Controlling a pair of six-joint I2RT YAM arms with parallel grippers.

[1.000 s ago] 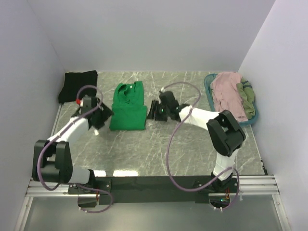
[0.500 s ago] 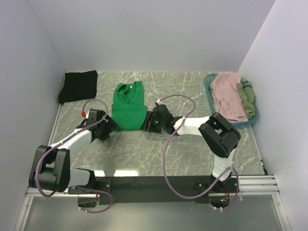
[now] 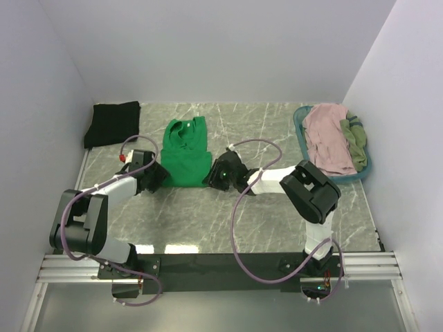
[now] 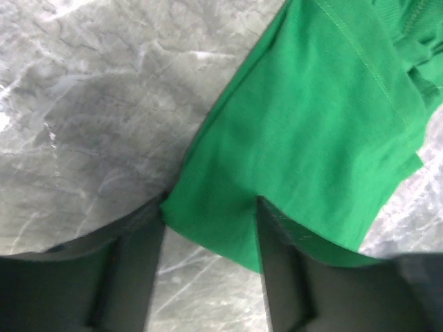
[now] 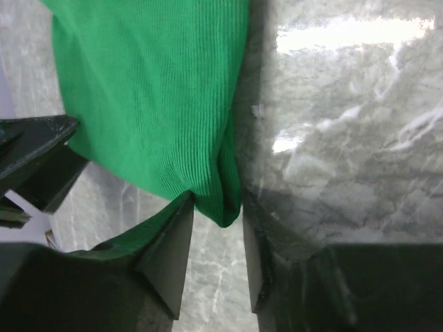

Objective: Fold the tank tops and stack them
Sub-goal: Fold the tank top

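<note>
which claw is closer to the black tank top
Left. The left claw is at the left corner of the green top, nearest the black tank top; the right claw is across at its right corner.

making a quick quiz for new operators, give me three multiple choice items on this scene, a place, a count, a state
1. Where is the black tank top? A) far left corner of the table B) in the basket C) under the green tank top
2. How many tops show in the basket? A) one B) two C) four
3. The green tank top is: A) flat on the table B) lifted in the air C) rolled into a ball

1 A, it lies alone at that corner.
2 B, a pink top and an olive top.
3 A, spread on the table, near corners between the left gripper's and right gripper's fingers.
</note>
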